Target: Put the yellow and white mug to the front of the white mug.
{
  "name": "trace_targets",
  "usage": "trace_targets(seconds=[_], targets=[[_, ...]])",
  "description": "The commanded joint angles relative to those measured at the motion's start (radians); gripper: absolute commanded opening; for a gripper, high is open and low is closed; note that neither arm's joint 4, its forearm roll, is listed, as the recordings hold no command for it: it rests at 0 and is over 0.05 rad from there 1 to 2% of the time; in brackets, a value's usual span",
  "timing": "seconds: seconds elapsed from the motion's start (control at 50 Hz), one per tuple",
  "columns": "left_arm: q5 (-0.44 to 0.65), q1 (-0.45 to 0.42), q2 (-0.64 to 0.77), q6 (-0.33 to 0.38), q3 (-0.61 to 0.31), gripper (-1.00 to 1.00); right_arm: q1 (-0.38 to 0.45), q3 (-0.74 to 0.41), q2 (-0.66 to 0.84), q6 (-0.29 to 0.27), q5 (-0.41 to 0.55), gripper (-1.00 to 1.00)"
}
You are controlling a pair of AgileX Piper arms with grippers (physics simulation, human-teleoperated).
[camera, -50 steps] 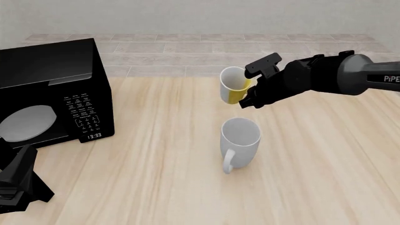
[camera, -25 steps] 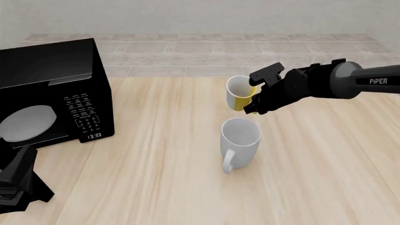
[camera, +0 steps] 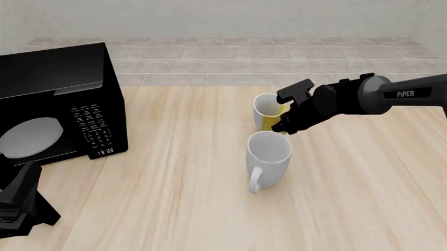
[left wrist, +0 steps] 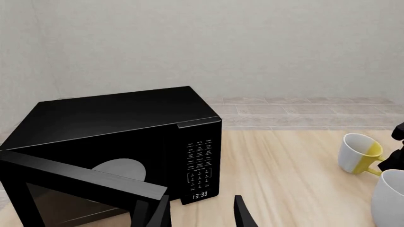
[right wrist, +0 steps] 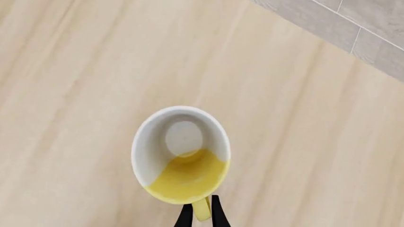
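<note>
Wooden table [camera: 175, 172] carrying, at its left side in the front view, a black microwave [camera: 59, 99] with its door swung open toward the camera and its clock display lit. Right arm [camera: 391, 97] reaching in from the right toward the middle of the table. White mug [camera: 269, 157] standing upright near the table's centre, handle turned toward the camera side. Yellow and white mug [camera: 267, 111] just beyond the white mug on the far side, upright or nearly so; whether its base touches the table cannot be told. Right gripper [right wrist: 201, 213] closed on the yellow handle of the yellow and white mug, its two dark fingers pinching the handle from either side in the right wrist view. Left gripper [left wrist: 200, 213] low at the near left corner of the table, in front of the microwave, its fingers spread apart with nothing between them.
</note>
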Motion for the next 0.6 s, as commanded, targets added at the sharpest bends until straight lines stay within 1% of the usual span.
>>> trace_targets(seconds=[0.02,0.34,0.36,0.52,0.6], targets=[[0.0,0.0,0.0,0.0,0.0,1.0,0.0,-0.008,0.023,0.01,-0.005,-1.0],[0.0,0.0,0.0,0.0,0.0,1.0,0.0,-0.004,0.033,0.017,-0.008,-1.0],[0.0,0.0,0.0,0.0,0.0,1.0,0.0,-0.004,0.032,0.017,-0.007,1.0],[0.0,0.0,0.0,0.0,0.0,1.0,0.003,-0.004,0.015,0.019,0.0,1.0],[0.0,0.0,0.0,0.0,0.0,1.0,0.004,0.003,-0.02,0.026,0.004,1.0]])
